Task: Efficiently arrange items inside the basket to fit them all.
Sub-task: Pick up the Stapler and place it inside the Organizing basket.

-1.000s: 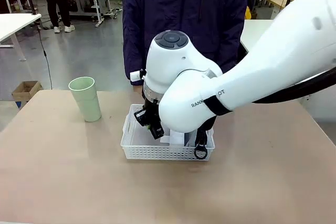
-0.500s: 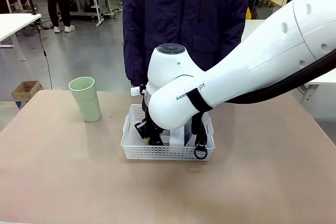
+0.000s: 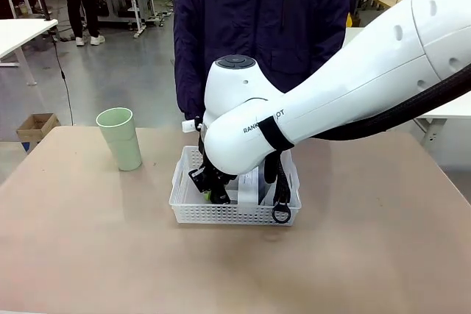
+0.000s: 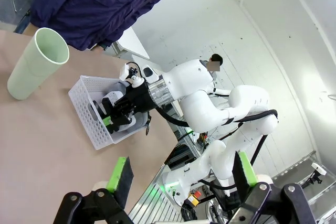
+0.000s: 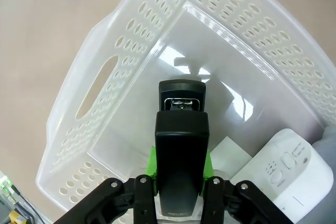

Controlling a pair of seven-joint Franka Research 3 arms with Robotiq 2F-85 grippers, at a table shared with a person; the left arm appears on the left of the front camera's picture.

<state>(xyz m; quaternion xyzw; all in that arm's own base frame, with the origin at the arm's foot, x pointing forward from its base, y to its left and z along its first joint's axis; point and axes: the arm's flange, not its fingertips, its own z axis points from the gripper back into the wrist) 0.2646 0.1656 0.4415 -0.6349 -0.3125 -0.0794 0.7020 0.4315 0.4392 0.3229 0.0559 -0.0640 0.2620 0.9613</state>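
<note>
Right gripper (image 5: 180, 165) was clenched on the small black device (image 5: 181, 142), with a green pad on each long side. The device was held lengthwise, pointing down into the white lattice basket (image 5: 131, 40) over its bare floor, near the short end with the handle cut-out. Couldn't tell whether its tip touched the floor.

White rounded box (image 5: 283, 174) sat in the same basket, just beside the gripper. In the front view, a black strap with ring (image 3: 282, 195) hung over the basket's front wall at its right end. The pouch body was hidden behind the arm.

Pale green cup (image 3: 121, 140) stood upright on the table (image 3: 88, 248), outside the basket and well apart to its left.

Left gripper (image 4: 182, 174) was up off the table with its fingers spread wide and nothing between them. A person (image 3: 257, 20) stood at the far edge behind the basket.
</note>
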